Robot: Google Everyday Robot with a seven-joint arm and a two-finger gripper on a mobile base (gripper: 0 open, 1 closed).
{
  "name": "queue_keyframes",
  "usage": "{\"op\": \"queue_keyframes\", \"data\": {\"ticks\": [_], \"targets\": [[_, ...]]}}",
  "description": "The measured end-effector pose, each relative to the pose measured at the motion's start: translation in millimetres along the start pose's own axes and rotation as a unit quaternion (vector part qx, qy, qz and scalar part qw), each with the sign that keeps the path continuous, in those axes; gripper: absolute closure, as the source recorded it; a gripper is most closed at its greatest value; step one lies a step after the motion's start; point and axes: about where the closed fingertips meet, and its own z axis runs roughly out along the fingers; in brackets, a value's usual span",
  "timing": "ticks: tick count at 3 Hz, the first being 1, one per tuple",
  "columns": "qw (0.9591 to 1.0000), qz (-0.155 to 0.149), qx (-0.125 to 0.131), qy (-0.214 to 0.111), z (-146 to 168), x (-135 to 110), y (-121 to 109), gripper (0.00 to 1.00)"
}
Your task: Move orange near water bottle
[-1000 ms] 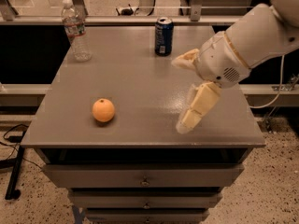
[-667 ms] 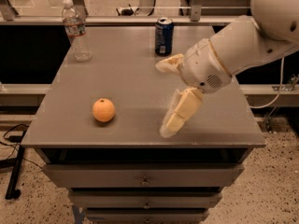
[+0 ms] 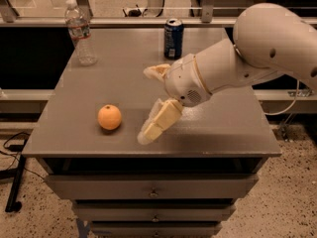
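The orange (image 3: pixel 109 117) lies on the grey table (image 3: pixel 119 78) near its front left. The water bottle (image 3: pixel 80 32), clear with a white cap and a red-and-white label, stands upright at the table's back left corner. My gripper (image 3: pixel 145 105) is just right of the orange, low over the table, a short gap away from it. It is open, with one cream finger (image 3: pixel 157 121) reaching down to the front and the other finger (image 3: pixel 154 71) further back. It holds nothing.
A dark blue soda can (image 3: pixel 173 38) stands upright at the back middle of the table, behind my arm (image 3: pixel 237 63). Drawers sit under the tabletop. The table's front edge runs just below the orange and the gripper.
My arm and gripper have moved left across the table toward the orange. The orange, bottle and can have not moved.
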Motion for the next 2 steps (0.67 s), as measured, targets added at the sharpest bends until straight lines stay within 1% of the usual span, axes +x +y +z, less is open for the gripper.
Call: {"op": "queue_keyframes", "data": {"ticks": [1,2], "targets": [[0.9996,0.013,0.003,-0.026,24,-9,-4,0.00],[0.9986,0.029,0.000,-0.044,49,-14,-4,0.00]]}}
